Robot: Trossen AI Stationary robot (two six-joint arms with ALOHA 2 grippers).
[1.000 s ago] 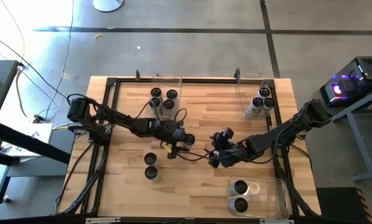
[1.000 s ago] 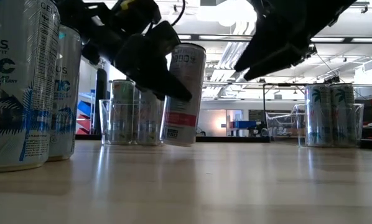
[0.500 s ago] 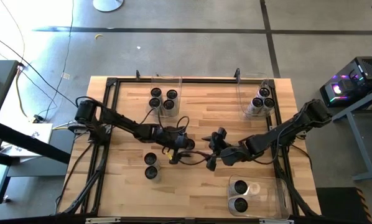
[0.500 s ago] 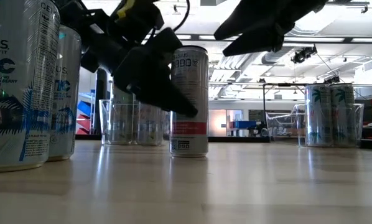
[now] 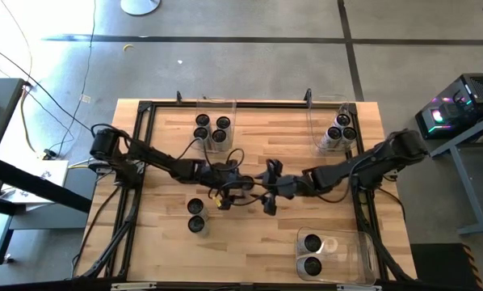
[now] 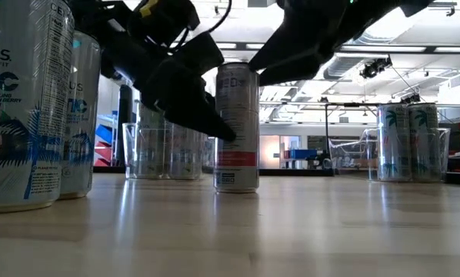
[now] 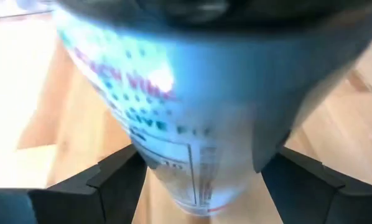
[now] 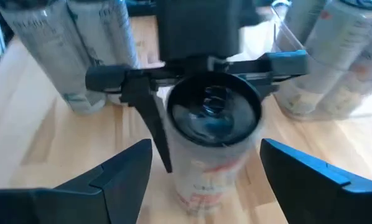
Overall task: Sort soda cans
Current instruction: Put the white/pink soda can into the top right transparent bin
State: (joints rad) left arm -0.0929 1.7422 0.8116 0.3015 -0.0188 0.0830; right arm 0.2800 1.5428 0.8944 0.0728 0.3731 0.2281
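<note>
A slim silver soda can with a red band [image 6: 237,127] is standing upright on the wooden table [image 5: 249,242], at the centre of the high view. The left gripper [image 5: 240,183] is straddling it with fingers spread, each finger standing just clear of the can's sides in the left wrist view. The right gripper [image 5: 267,185] is hovering just beside the can's top from the opposite side, its fingers also parted and holding nothing.

Two more silver cans with blue labels [image 5: 195,216] are standing lower left of centre, filling the left edge of the low view. A clear plastic bin [image 5: 215,109] at upper centre is holding three cans; another bin [image 5: 316,121] at upper right is holding several; a third bin [image 5: 354,255] at lower right is holding two. Loose black cables [image 5: 225,158] are trailing around both grippers.
</note>
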